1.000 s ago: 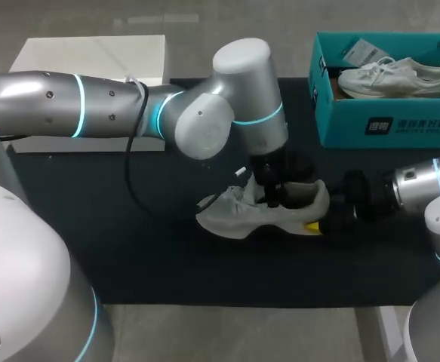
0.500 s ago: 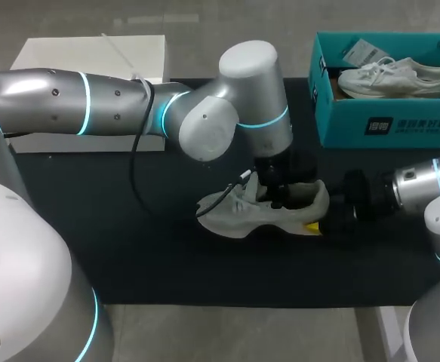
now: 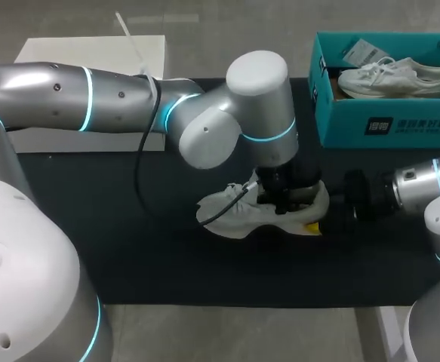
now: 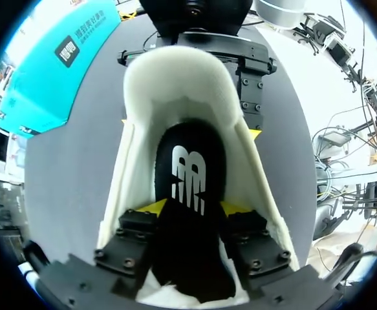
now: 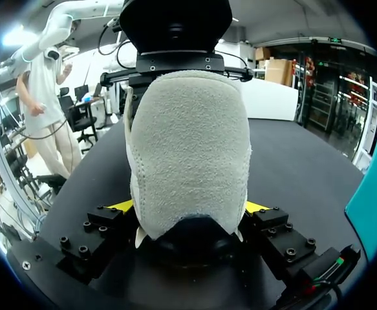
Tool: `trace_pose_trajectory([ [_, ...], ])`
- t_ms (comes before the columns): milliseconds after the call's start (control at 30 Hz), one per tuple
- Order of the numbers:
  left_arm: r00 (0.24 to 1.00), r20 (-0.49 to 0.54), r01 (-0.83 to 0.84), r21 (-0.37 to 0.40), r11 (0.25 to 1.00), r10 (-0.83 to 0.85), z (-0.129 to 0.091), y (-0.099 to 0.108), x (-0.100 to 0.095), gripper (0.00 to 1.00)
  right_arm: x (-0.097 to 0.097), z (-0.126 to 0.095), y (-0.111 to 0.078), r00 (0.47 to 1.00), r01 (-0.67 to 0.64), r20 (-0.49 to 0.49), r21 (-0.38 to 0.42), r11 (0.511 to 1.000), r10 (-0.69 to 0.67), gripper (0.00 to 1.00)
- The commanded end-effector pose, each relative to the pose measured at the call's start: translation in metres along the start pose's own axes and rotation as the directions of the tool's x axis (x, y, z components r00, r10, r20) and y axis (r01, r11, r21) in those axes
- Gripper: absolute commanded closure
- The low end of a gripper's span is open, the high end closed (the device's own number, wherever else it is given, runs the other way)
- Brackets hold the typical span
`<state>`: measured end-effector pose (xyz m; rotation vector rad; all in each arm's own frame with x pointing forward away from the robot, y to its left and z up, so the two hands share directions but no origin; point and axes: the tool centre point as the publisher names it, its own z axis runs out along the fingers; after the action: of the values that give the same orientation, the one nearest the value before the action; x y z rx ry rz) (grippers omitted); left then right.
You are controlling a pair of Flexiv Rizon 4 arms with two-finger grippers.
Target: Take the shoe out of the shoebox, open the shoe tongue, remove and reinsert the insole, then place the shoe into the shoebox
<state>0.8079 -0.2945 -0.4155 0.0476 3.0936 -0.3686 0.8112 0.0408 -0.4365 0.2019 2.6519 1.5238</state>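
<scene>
Two grippers are engaged on one grey-white shoe [image 3: 231, 215], which is laid on its sole on the black mat [image 3: 129, 249]. In the head view its toe is turned toward 9 o'clock and its heel toward 3 o'clock. The left gripper [image 3: 281, 197] is set down inside the shoe's opening from above. In its own wrist view its fingers are seen narrowly parted and pressed against the two sides of the black insole [image 4: 189, 171], which is bowed upward between them. The heel is clasped from 3 o'clock by the right gripper [image 3: 319, 219], with its yellow tips set wide apart against either side of the heel. The teal shoebox [image 3: 389, 124] is placed at 2 o'clock of the shoe, well apart, and a second white shoe [image 3: 393, 78] is held inside it. A white flat box [image 3: 91, 53] is seen at 10 o'clock.
</scene>
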Motion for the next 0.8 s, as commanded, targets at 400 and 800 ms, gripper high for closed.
trace_pose_trajectory([
  [400,0.976,0.214,0.029,0.004,1.0,-0.029,0.065,0.003,0.0,0.6,0.001,0.005,0.001,1.0,-0.001,0.001,0.001,1.0,0.001,1.0],
  [800,0.957,0.287,0.039,-0.012,0.999,-0.034,0.072,0.001,0.004,1.0,0.001,0.005,0.001,1.0,-0.001,0.001,0.001,1.0,0.001,1.0],
])
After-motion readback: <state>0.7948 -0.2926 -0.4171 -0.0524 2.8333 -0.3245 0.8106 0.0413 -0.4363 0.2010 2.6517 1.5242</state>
